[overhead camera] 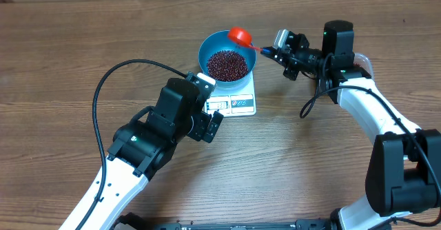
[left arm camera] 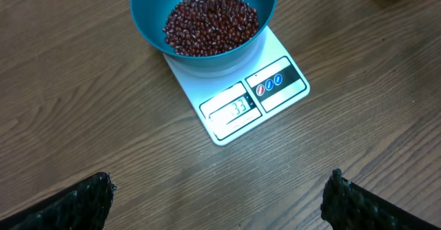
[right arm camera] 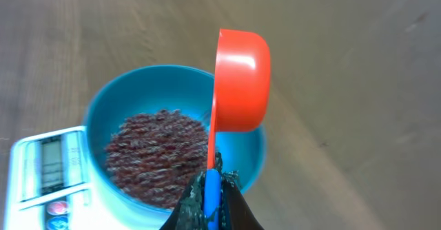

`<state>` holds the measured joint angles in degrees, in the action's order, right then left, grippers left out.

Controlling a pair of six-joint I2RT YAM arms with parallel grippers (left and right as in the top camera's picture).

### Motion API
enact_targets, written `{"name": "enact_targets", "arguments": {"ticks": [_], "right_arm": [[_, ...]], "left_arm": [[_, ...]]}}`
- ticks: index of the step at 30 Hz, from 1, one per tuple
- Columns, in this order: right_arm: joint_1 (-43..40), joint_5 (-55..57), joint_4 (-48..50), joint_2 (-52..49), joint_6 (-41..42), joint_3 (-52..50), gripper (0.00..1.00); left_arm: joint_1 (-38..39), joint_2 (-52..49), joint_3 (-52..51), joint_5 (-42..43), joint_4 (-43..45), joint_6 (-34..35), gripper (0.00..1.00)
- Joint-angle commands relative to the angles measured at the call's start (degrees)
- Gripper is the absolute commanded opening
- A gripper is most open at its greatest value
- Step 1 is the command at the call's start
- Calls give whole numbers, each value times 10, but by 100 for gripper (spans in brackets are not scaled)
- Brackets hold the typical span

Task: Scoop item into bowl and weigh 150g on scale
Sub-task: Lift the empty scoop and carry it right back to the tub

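At the near left of the table [overhead camera: 62,65], the left arm rises from the near edge and leans toward the centre, a black cable [overhead camera: 103,92] looping out from it over the wood. The left gripper [overhead camera: 210,123] hangs just near of the scale [overhead camera: 233,105] with its jaws spread wide and nothing between them; in the wrist view only its two dark fingertips [left arm camera: 76,202] show at the lower corners, with bare wood between. The white scale lies at mid-table, its display and buttons on the near edge, the digits too faint to read with certainty. The blue bowl [overhead camera: 207,51] sits on its far part, overhanging the platform, and the dark red beans [overhead camera: 227,65] lie heaped in the bowl's bottom. An orange-red scoop [overhead camera: 240,35] with a blue handle hangs over the bowl's far right rim, its cup turned on its side. The right gripper [overhead camera: 275,49] is clamped on that handle, and the right arm reaches in from the near right, its forearm bent leftward toward the bowl. The surface is brown wood grain throughout, with a paler strip along the far edge.
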<state>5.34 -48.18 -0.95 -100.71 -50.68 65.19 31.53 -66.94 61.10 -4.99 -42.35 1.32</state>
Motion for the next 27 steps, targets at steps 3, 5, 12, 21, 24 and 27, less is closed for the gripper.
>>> {"name": "enact_targets", "arguments": {"ticks": [3,5,12,21,24,27], "right_arm": [[2,21,59,-3,-17,15,4],[2,21,59,-3,-9,16,4],[-11,22,58,57,181,17,4],[-94,189,-33,174,351,17,4],[-136,265,-113,192,359,17,4],[-172,339,-191,193,354,16,4]], "left_arm": [[4,-3,-3,-3,2,4,100],[4,-3,-3,-3,1,4,100],[4,-3,-3,-3,1,4,100],[3,-3,-3,-3,2,4,100],[4,-3,-3,-3,1,4,100],[4,-3,-3,-3,1,4,100]]}}
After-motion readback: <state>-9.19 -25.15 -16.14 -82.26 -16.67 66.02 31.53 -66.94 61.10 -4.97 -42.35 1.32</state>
